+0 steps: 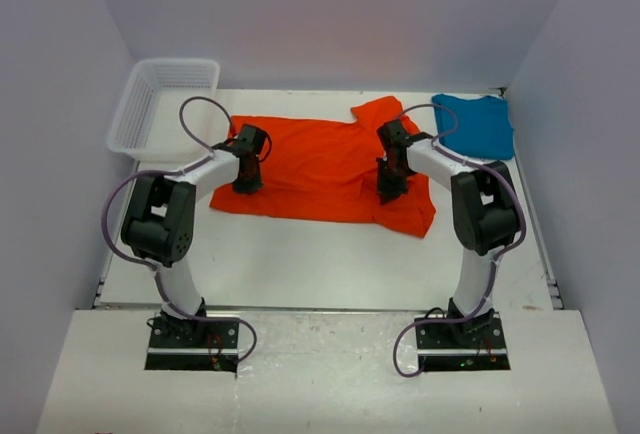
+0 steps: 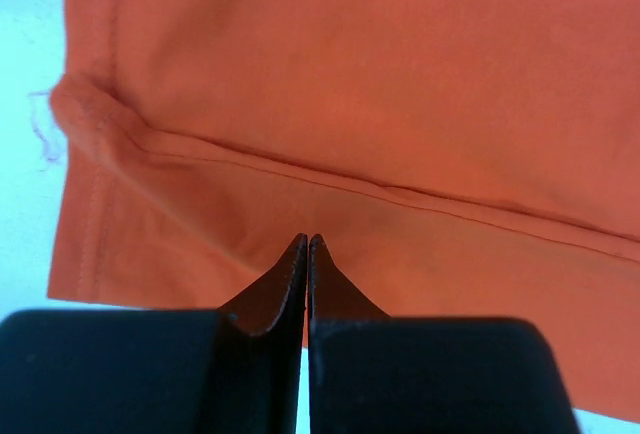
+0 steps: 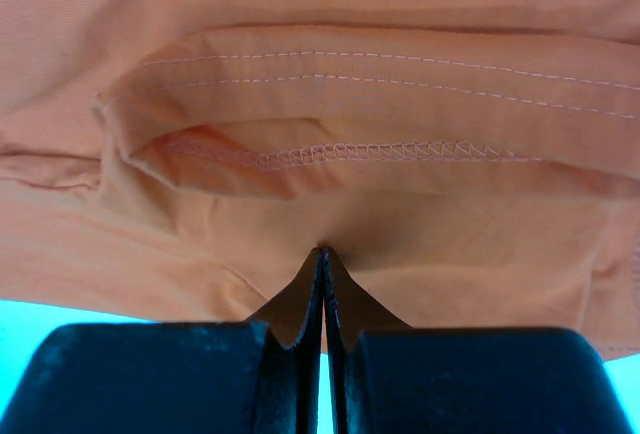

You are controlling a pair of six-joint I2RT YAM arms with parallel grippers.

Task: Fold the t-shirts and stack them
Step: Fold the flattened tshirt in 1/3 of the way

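Note:
The orange-red t-shirt lies spread across the middle of the table, its hem to the left and a sleeve at the back. My left gripper is shut, tips down on the cloth near the hem's near corner; in the left wrist view the tips meet on the orange cloth just below a seam. My right gripper is shut on the shirt's near right part; in the right wrist view the cloth puckers at the tips below a stitched hem. The teal-blue t-shirt lies at the back right.
A white mesh basket stands at the back left corner. Walls enclose the table on the left, back and right. White table surface shows between the shirt and the arm bases.

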